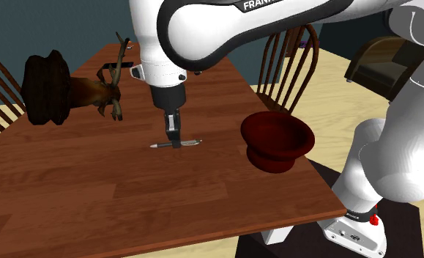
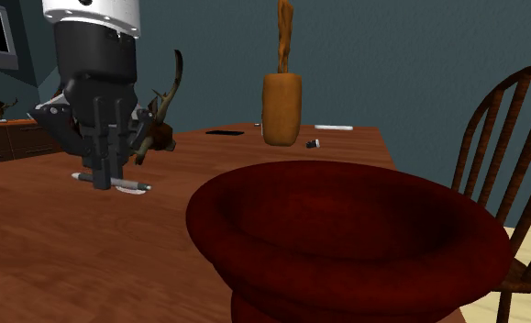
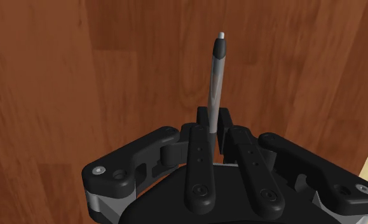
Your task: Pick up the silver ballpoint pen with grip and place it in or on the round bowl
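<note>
**Grasp stage.** The black gripper [image 1: 175, 138] stands upright over the wooden table [image 1: 71, 192], its fingers closed on the silver pen [image 1: 191, 143] near mid-length. In the wrist view the barrel [image 3: 218, 70] is clasped between them, its light-tipped end projecting beyond. The pen lies level at the table surface; whether it is clear of the wood cannot be told. The dark red round bowl [image 1: 274, 156] sits empty, well apart from the pen toward the shoulder view's right, near the table's edge. Judged progress: reach and grip appear done — lift, carry to the bowl and release remain.
</note>
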`<move>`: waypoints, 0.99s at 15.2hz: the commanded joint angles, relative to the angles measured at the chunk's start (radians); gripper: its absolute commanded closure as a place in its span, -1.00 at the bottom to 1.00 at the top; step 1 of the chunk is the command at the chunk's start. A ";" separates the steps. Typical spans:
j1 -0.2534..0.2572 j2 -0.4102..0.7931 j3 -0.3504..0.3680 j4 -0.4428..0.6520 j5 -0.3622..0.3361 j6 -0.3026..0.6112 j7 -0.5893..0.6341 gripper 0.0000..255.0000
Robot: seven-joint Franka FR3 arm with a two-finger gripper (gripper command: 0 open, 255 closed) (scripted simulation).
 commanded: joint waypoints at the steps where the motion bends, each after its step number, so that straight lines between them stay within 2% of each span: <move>1: 0.000 0.000 0.000 0.029 -0.001 -0.030 0.003 1.00; 15: -0.001 0.013 -0.001 0.233 -0.007 -0.220 0.018 1.00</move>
